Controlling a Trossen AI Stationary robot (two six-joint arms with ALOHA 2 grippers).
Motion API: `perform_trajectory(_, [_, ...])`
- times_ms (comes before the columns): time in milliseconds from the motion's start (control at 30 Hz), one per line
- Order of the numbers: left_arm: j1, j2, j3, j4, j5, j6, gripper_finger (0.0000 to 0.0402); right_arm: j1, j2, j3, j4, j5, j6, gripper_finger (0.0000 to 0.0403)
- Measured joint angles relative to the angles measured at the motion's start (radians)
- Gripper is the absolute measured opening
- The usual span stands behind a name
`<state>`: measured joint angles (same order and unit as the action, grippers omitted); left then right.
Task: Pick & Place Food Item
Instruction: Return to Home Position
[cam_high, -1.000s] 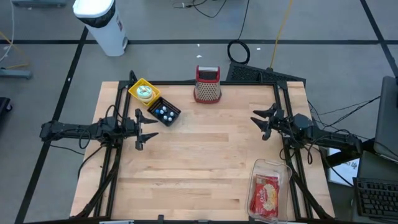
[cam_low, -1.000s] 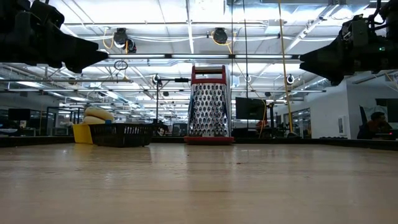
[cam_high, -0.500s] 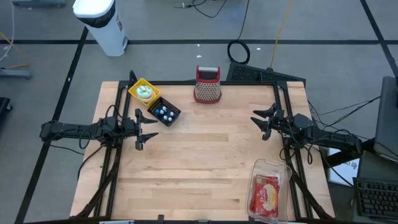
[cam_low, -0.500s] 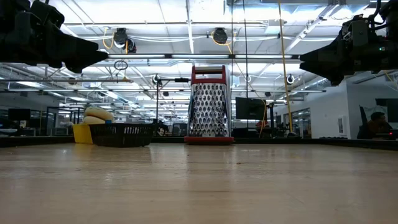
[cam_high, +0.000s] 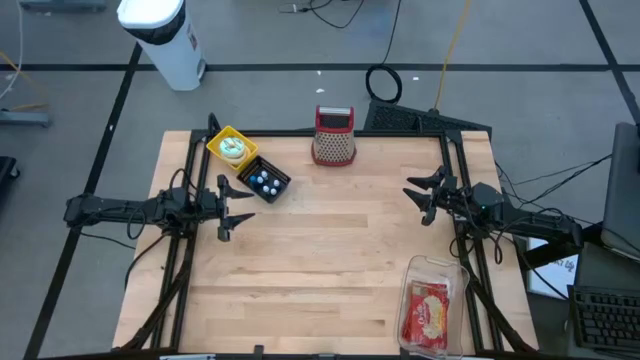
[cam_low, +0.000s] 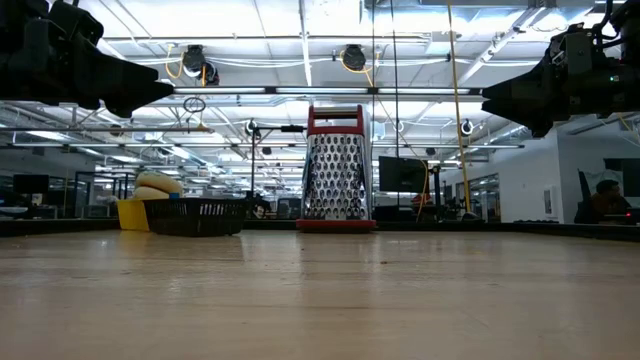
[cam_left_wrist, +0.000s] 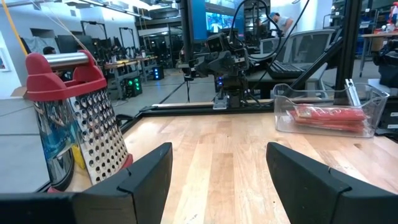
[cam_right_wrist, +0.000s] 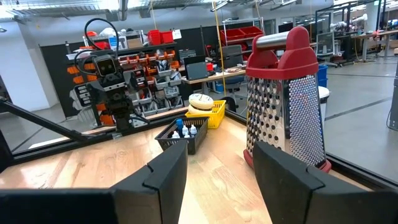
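Red popcorn bags (cam_high: 428, 315) lie inside transparent bin (cam_high: 427, 266), table corner near right arm's base. Left gripper (cam_high: 228, 208) and right gripper (cam_high: 420, 200) hover at opposite sides, fingers partly open, empty. Homing likely wants slow, level retraction, clear of bin and grater (cam_high: 334, 137).

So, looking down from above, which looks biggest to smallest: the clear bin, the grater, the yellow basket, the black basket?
1. clear bin
2. grater
3. yellow basket and black basket: about alike, too close to rank.
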<state>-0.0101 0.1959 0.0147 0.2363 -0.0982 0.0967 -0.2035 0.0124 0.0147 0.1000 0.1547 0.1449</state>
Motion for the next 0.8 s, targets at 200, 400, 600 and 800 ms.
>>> perform_trajectory(200, [0.0, 0.0, 0.0, 0.0, 0.0, 0.0, 0.0257, 0.0, 0.0, -0.001, 0.0, 0.0, 0.0, 0.017])
perform_trajectory(400, [0.0, 0.0, 0.0, 0.0, 0.0, 0.0, 0.0258, 0.0, 0.0, -0.001, 0.0, 0.0, 0.0, 0.0169])
perform_trajectory(600, [0.0, 0.0, 0.0, 0.0, 0.0, 0.0, 0.0257, 0.0, 0.0, -0.001, 0.0, 0.0, 0.0, 0.017])
perform_trajectory(800, [0.0, 0.0, 0.0, 0.0, 0.0, 0.0, 0.0257, 0.0, 0.0, -0.001, 0.0, 0.0, 0.0, 0.0167])
